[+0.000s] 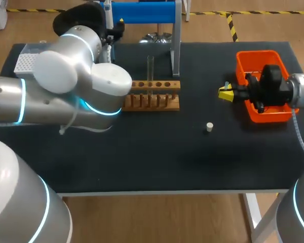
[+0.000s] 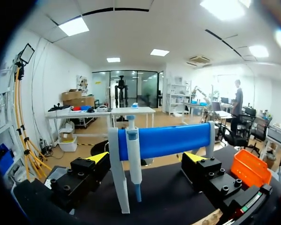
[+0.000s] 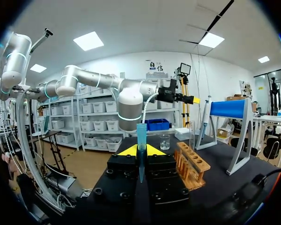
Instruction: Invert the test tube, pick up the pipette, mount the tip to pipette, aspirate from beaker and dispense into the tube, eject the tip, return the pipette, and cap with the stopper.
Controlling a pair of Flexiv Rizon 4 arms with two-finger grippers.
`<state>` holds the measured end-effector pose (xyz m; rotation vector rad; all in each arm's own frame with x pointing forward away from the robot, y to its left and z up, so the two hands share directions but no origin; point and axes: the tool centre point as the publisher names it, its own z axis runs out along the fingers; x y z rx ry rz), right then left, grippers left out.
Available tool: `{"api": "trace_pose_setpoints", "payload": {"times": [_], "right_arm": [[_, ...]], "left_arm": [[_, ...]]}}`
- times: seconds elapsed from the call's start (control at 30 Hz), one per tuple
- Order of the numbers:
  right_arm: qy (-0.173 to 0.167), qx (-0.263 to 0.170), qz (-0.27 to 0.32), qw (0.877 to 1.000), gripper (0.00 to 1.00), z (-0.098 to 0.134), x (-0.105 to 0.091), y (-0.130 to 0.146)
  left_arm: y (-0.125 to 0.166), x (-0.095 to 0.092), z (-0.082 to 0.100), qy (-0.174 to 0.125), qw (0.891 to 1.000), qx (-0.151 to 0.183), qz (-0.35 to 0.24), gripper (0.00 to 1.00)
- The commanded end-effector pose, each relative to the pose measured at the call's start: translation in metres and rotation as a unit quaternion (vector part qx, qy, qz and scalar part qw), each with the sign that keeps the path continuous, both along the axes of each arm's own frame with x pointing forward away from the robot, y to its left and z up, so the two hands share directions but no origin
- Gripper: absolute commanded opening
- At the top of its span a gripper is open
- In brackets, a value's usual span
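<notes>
Facing the hung pipette (image 2: pixel 133 159), your left claw (image 2: pixel 146 158) is spread to straddle it; your right claw (image 3: pixel 140 151) pinches the tip (image 3: pixel 141 138) for mounting.

No legible text, labels, numbers or signs except the Chinese characters on the back wall.

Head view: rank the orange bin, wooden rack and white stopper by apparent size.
1. orange bin, though the right gripper hides part of it
2. wooden rack
3. white stopper, by far the smallest
</notes>
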<state>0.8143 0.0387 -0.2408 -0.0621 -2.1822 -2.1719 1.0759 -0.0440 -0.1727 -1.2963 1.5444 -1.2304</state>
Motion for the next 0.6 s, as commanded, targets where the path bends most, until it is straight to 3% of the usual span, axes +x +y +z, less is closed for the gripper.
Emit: {"api": "trace_pose_setpoints", "payload": {"times": [0.03,0.33,0.6], "right_arm": [[0.0,0.0,0.0,1.0,0.0,0.0,-0.001,-0.001],[0.0,0.0,0.0,1.0,0.0,0.0,-0.001,-0.001],[0.0,0.0,0.0,1.0,0.0,0.0,-0.001,-0.001]], "left_arm": [[-0.007,0.008,-0.007,-0.024,0.999,-0.003,0.026,1.0],[-0.007,0.024,-0.009,-0.028,0.999,-0.006,0.03,1.0],[-0.005,0.038,-0.009,-0.004,1.0,0.001,0.016,1.0]]}}
